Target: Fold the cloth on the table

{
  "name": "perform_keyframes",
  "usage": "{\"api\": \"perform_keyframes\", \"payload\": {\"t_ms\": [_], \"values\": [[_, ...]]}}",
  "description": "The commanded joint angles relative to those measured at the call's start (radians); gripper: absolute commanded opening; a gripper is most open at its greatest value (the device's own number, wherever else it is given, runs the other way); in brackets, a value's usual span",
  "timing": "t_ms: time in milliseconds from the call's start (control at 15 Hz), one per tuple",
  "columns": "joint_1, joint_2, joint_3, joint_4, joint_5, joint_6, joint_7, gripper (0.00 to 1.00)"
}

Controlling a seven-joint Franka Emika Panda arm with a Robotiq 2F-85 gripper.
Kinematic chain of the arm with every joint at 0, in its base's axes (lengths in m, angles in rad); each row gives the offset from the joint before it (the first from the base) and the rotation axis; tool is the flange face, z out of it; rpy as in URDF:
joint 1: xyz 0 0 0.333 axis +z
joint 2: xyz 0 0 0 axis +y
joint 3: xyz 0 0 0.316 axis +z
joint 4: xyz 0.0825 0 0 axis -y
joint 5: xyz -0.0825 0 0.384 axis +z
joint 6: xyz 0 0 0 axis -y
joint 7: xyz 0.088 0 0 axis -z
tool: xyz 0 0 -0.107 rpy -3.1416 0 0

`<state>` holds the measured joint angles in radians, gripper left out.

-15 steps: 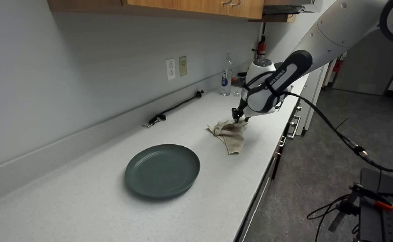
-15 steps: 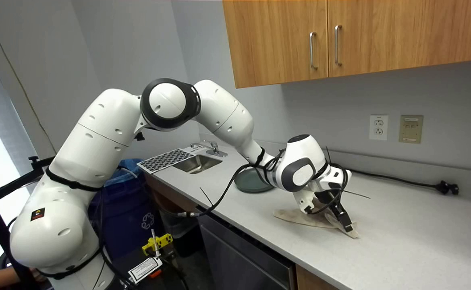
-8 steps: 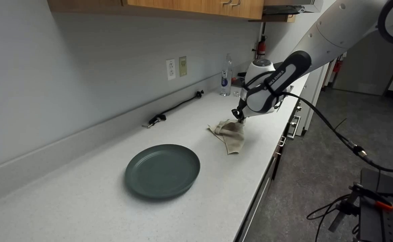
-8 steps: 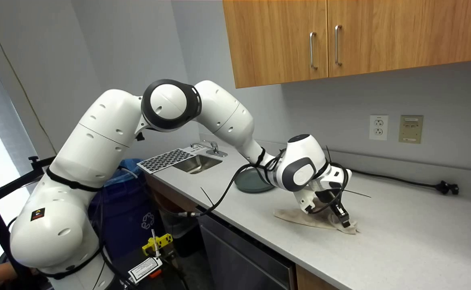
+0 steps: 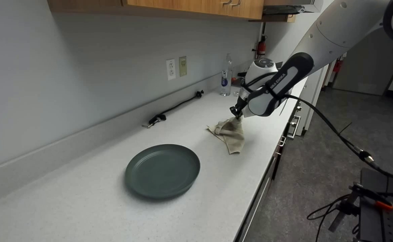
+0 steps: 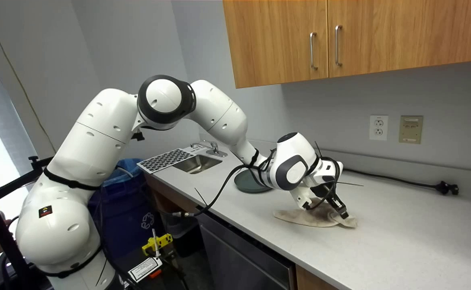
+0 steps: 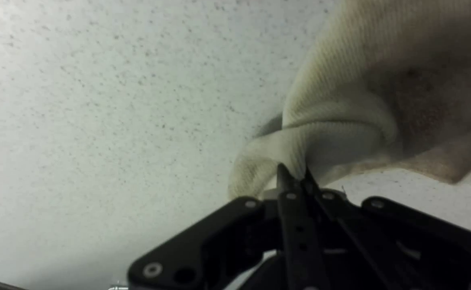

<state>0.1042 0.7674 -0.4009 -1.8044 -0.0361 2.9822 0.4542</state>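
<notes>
"Claw first. Apart or together?"

"Almost together. In the wrist view its jaws stand side by side, a bunched fold of the cloth clamped between their tips."

"And the rest of it?"

"Rumpled on the worktop, beyond the green plate in an exterior view. The pinched part peaks at the claw; the rest spreads out below."

"What's hard to see?"

"In the wrist view, the cloth runs off the top and right edges, and the claw's lower parts are dark and blurred, cut by the bottom edge. A shiny bit shows there too; I can't tell what it is."

"From outside?"

"In both exterior views the jaw tips are too small and dark to read. In an exterior view the arm covers part of the cloth and plate, and its lower end is cut off by the bottom edge."
</notes>
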Motion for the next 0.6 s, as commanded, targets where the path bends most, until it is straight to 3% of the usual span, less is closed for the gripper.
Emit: {"api": "perform_keyframes", "payload": {"t_ms": [0,200,333,400,533], "values": [[0.131,-0.102,-0.106,-0.169,-0.018,0.132,-0.023,0.01],[0.259,-0.157,-0.207,-0.266,-0.001,0.249,-0.069,0.01],[0.313,-0.207,-0.234,-0.323,-0.05,0.298,-0.059,0.01],[0.323,-0.238,-0.223,-0.35,-0.064,0.309,-0.071,0.01],[0.269,-0.321,-0.112,-0.397,-0.116,0.282,-0.1,0.01]]}}
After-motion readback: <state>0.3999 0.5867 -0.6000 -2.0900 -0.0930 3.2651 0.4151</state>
